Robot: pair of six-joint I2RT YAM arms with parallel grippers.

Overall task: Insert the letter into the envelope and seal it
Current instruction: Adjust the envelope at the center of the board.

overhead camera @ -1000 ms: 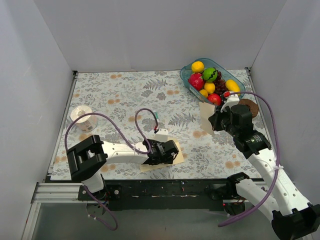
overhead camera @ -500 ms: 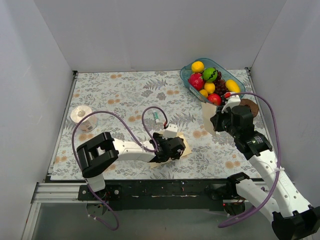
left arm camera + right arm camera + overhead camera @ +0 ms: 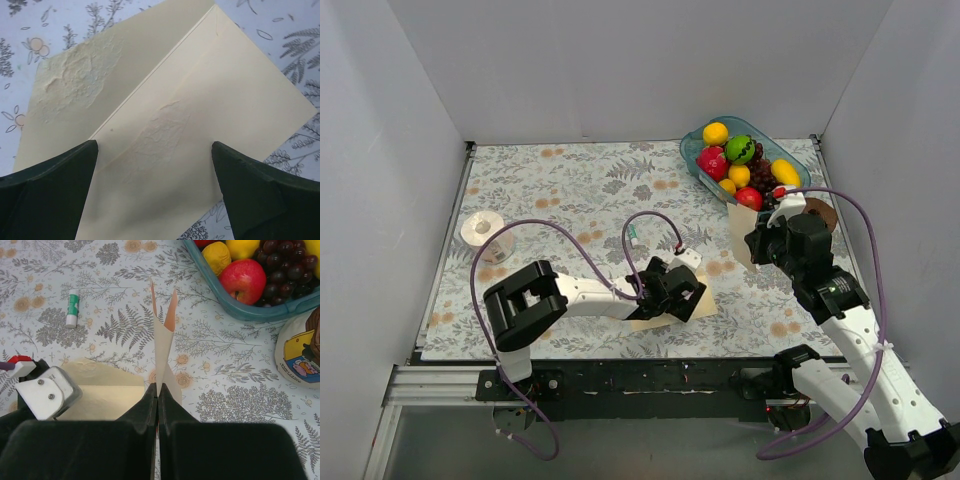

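The letter (image 3: 163, 335) is off the desk (image 3: 570, 190), clamped at its lower edge in the right pincer (image 3: 157, 390), whose two dark fingers are pressed together on it. It stands upright and edge-on to the right wrist camera, bowed so that two pointed corners rise side by side and the peach inner face shows between them. From the overhead camera it is a pale sheet (image 3: 737, 228) in front of the right pincer (image 3: 760, 240), just near of the fruit basket (image 3: 260, 314). The envelope (image 3: 200, 130) lies flat on the desk to the left of the letter, near the front edge, partly covered by the left pincer (image 3: 672, 290). Its flap is open and spread flat, with a rough, crinkled patch on the flap and another fainter one on the body. The left pincer (image 3: 154, 150) is directly over it with its fingers (image 3: 55, 185) wide apart, one over the flap side and one over the body; whether the tips touch the paper I cannot tell. A green-and-white glue stick (image 3: 73, 307) lies on the fern-patterned cloth beyond the envelope. The basket holds an apple (image 3: 242, 277), grapes and yellow fruit, and a round tub with a cartoon label (image 3: 297, 357) stands just beside it. A roll of tape (image 3: 480, 228) sits well apart at the left edge.
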